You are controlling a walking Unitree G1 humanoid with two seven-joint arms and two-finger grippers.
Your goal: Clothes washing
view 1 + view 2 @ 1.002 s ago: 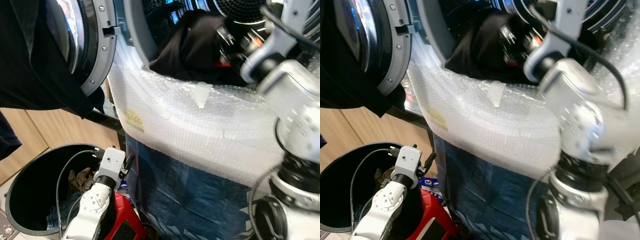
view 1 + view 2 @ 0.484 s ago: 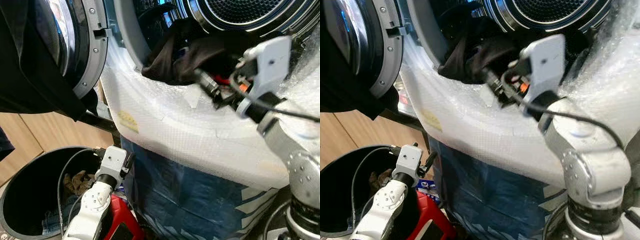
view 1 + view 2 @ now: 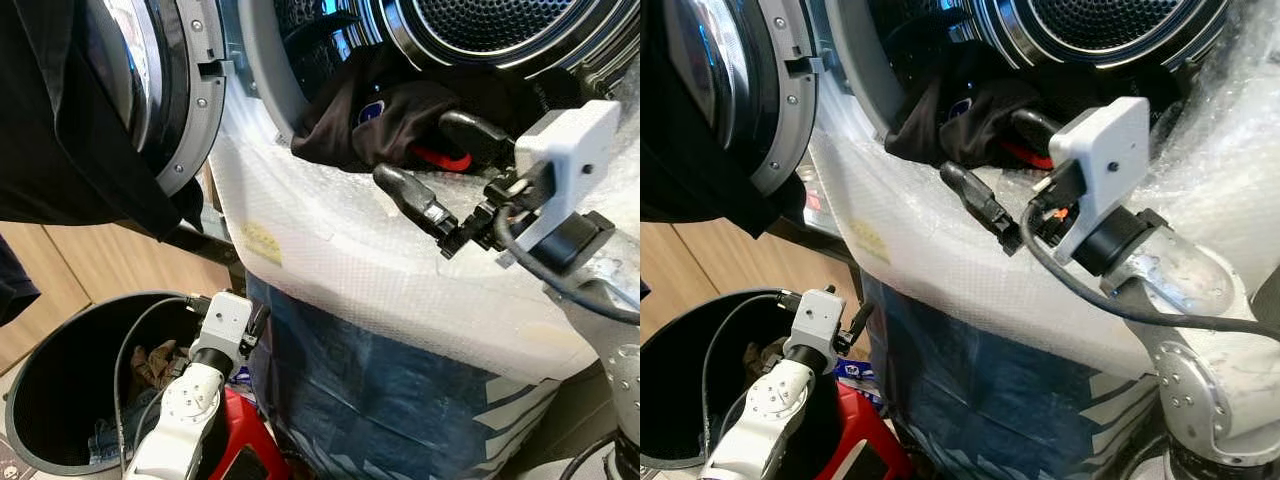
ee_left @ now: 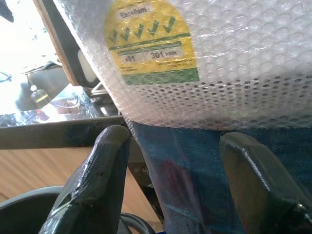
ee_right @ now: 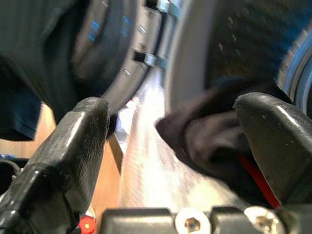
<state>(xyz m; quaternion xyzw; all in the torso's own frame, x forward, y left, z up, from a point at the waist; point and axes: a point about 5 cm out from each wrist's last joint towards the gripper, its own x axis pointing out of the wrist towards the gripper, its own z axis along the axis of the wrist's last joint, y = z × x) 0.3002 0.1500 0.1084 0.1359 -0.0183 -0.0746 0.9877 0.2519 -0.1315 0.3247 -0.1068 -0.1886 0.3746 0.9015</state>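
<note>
A black garment [image 3: 390, 120] with a red strap [image 3: 440, 158] lies in the washing machine's mouth and droops over the bubble-wrapped lip [image 3: 330, 220]. My right gripper [image 3: 425, 160] hovers just in front of it, open, with nothing between its fingers; one finger [image 3: 405, 195] hangs over the lip. In the right wrist view the garment [image 5: 209, 136] sits past the spread fingers [image 5: 73, 146]. My left gripper [image 4: 173, 136] is low beside the black basket [image 3: 30, 370], open and empty, facing the machine's yellow label [image 4: 151, 44].
The round machine door [image 3: 190, 90] stands open at the left with a dark cloth [image 3: 60, 130] draped over it. Several clothes [image 3: 150, 365] lie in the basket. A red stool [image 3: 250, 440] and blue wrapping [image 3: 380, 390] sit below the machine front.
My right gripper has drawn back out of the drum mouth towards me, and the black garment stays on the lip. The left arm has held still.
</note>
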